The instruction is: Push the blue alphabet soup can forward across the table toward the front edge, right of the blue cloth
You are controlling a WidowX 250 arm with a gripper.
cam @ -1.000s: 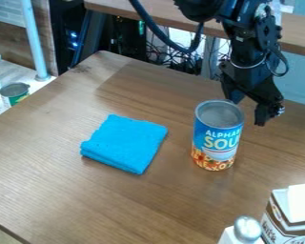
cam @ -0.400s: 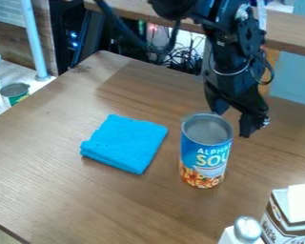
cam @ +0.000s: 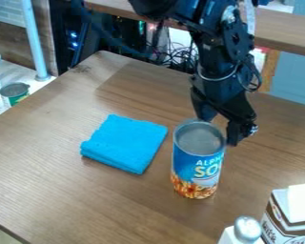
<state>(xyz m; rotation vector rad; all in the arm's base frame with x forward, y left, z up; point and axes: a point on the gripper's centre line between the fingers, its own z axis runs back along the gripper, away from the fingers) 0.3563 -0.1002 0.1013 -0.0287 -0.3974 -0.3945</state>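
The black gripper [cam: 220, 127] hangs at the right of centre, its two fingers spread apart. It is just behind and to the right of an upright soup can [cam: 198, 161], which has a bare metal top and a blue and orange label. One finger is partly hidden behind the can's upper rim; the other hangs beside its right edge. Whether they touch the can, I cannot tell. Left of the can, a folded bright blue cloth [cam: 124, 143] lies flat on the brown wooden table [cam: 104, 200].
A brown and white carton [cam: 292, 214] and a shaker with a silver top [cam: 247, 229] stand at the lower right. Past the table's left edge, another can [cam: 15, 93] sits on a light counter beside a pale blue post [cam: 35, 40]. Cables hang behind the table.
The gripper and the soup can have both shifted left and toward the camera, the can staying upright in front of the fingers. The blue cloth has stayed put.
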